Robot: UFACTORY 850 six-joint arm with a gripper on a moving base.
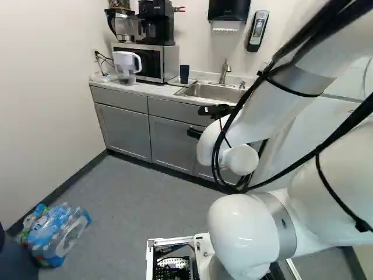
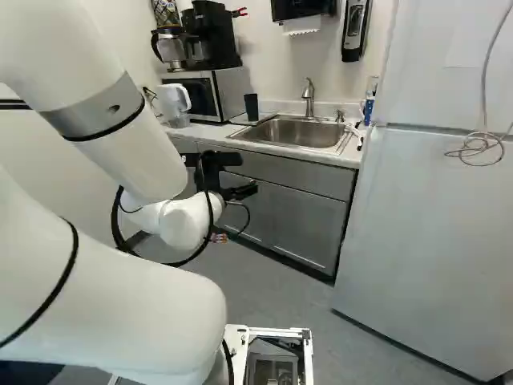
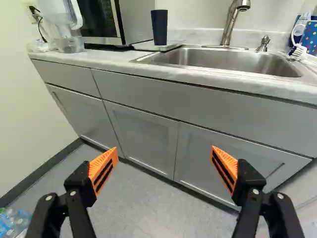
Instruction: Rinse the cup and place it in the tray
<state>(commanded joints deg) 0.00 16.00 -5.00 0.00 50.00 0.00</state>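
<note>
In front of the grey doors [image 3: 143, 139], our pincer [image 2: 220, 175] hangs with its two fingers spread well apart — the orange pads [image 3: 104, 171] face each other across a wide gap. Under it we see the floor [image 3: 148, 210]. Ahead of the pincer and higher, the counter [image 3: 116, 63] runs across above the doors.

On that counter, ahead of our pincer and a little to its left, the dark blue cup [image 3: 159, 27] stands upright on the pale tray [image 3: 175, 46]. The sink [image 3: 223, 58] is just right of the tray, set into the counter ahead of our pincer, with the tap [image 3: 229, 25] rising behind it and a small pump [image 3: 263, 43] beside the tap. Farther to the pincer's right, by the sink's far corner, we see a dotted blue container [image 3: 310, 38].

Left of the tray, the microwave [image 3: 137, 22] carries the coffee maker [image 1: 156, 22] and a glass jug [image 1: 124, 27]; the pitcher [image 1: 125, 67] stands on the counter beside it. Well off to our pincer's right, the fridge [image 2: 433, 241] stands past the counter's end. Well to its left and lower — down on the floor — lies a pack of bottles [image 1: 55, 233].
</note>
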